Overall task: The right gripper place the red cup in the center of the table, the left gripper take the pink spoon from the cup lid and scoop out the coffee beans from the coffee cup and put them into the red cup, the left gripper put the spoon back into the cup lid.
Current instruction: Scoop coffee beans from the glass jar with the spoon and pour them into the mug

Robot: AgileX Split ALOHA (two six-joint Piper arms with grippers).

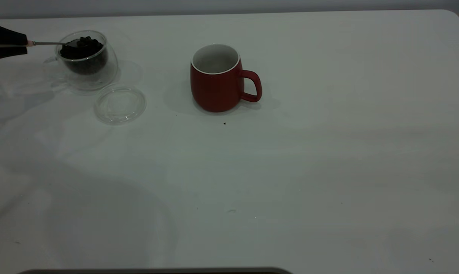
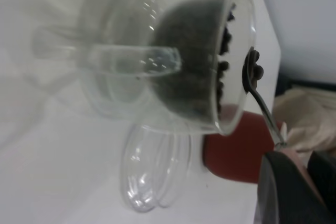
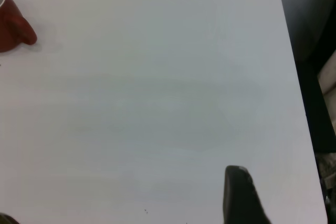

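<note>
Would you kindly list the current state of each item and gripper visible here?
Dark-red ceramic mug: upright, looks empty.
Clear glass coffee cup: upright, uncovered, holding dark coffee beans.
Round clear glass lid: flat on the white table, nothing on it.
Pink-handled metal spoon: held, bowl over the beans, carrying a few.
Left gripper: shut on the spoon.
Right gripper: above bare table.

Left gripper (image 1: 22, 45) cut off by frame edge.

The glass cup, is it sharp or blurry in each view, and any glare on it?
Exterior view: glass cup fairly sharp, dim light, soft shadows on the table. Left wrist view: cup close and blurred, small glints on its handle. Right wrist view: cup absent.
</note>
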